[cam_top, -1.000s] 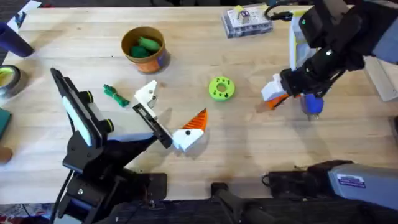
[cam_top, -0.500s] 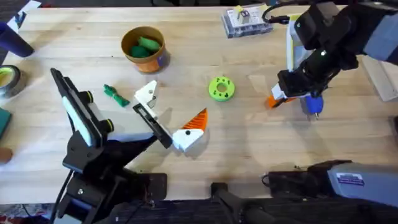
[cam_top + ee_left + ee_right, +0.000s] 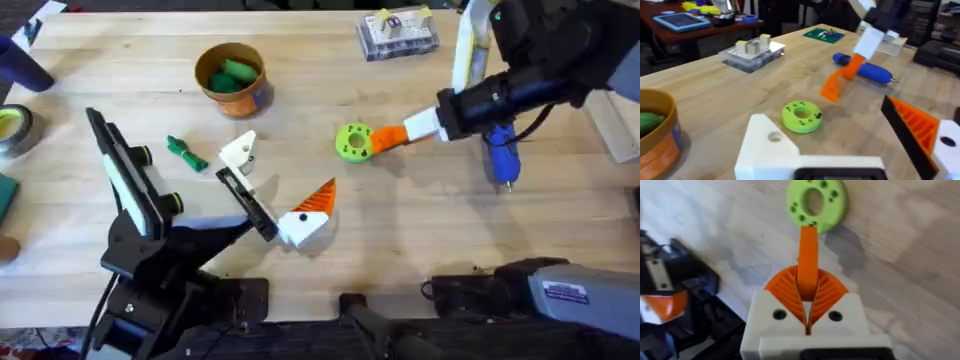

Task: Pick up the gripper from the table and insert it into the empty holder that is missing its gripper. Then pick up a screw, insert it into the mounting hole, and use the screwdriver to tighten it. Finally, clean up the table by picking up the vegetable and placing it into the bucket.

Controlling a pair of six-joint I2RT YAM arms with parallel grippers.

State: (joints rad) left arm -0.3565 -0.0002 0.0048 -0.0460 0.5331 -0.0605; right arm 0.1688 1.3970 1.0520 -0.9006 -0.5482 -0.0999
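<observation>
- My right gripper (image 3: 425, 126) is clamped on the gripper (image 3: 392, 136), now lifted off the wood and swung leftward to centre frame, its orange tip beside the green disc (image 3: 353, 141).
- The empty holder (image 3: 238, 152) waits left of centre, so insertion comes next.
- My left gripper is open.

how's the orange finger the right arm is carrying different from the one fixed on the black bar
The gripper is loose, held off the table in the right gripper, its tip reaching over the green disc. The fixed finger sits mounted on the black bar, held low over the table. The gripper points toward the table's left side; the fixed finger points up and away from the bar. Both are orange, but only the fixed finger is on a white base.
</observation>
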